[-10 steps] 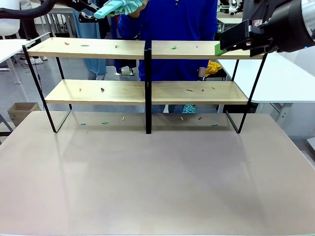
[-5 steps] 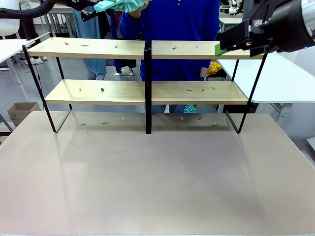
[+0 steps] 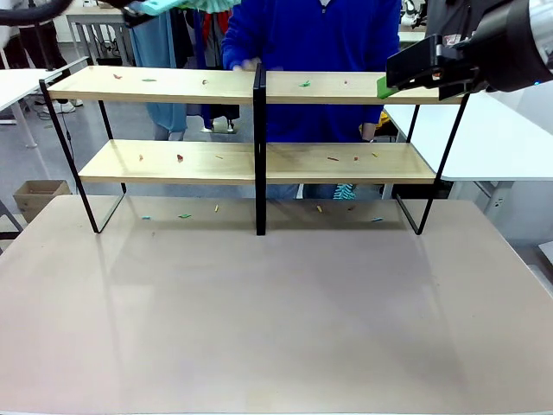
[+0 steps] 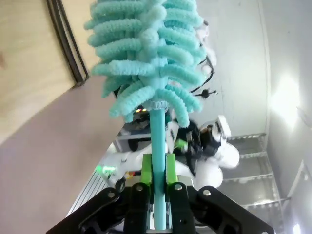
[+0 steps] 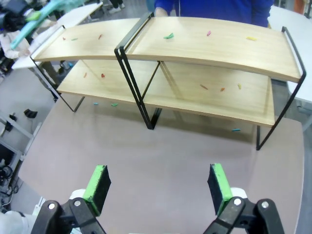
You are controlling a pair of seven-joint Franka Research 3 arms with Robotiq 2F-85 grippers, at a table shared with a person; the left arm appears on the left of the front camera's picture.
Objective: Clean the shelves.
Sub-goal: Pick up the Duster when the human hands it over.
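The shelves [image 3: 259,160] stand at the far side of the tabletop: two light-wood tiers in a black frame, also seen from above in the right wrist view [image 5: 209,44]. Small coloured scraps lie on both boards, such as a green one [image 3: 304,84], and on the table beneath. My left gripper [image 4: 158,170] is shut on the thin handle of a teal fluffy duster [image 4: 146,53]. It is held high above the shelves' left end [image 3: 173,4]. My right gripper [image 5: 158,187] is open with nothing between its pads, hovering by the top board's right end [image 3: 393,79].
A person in blue [image 3: 320,43] stands behind the shelves, one hand [image 3: 246,65] at the top board's back edge. White tables flank the scene left [image 3: 17,82] and right [image 3: 492,138]. A cardboard box [image 3: 34,197] sits on the floor at left. The beige tabletop [image 3: 276,320] stretches in front.
My left arm has carried the duster up and to the left, nearly out of the picture's top. The person has shifted right and brought a hand to the top board. The right arm stayed still.
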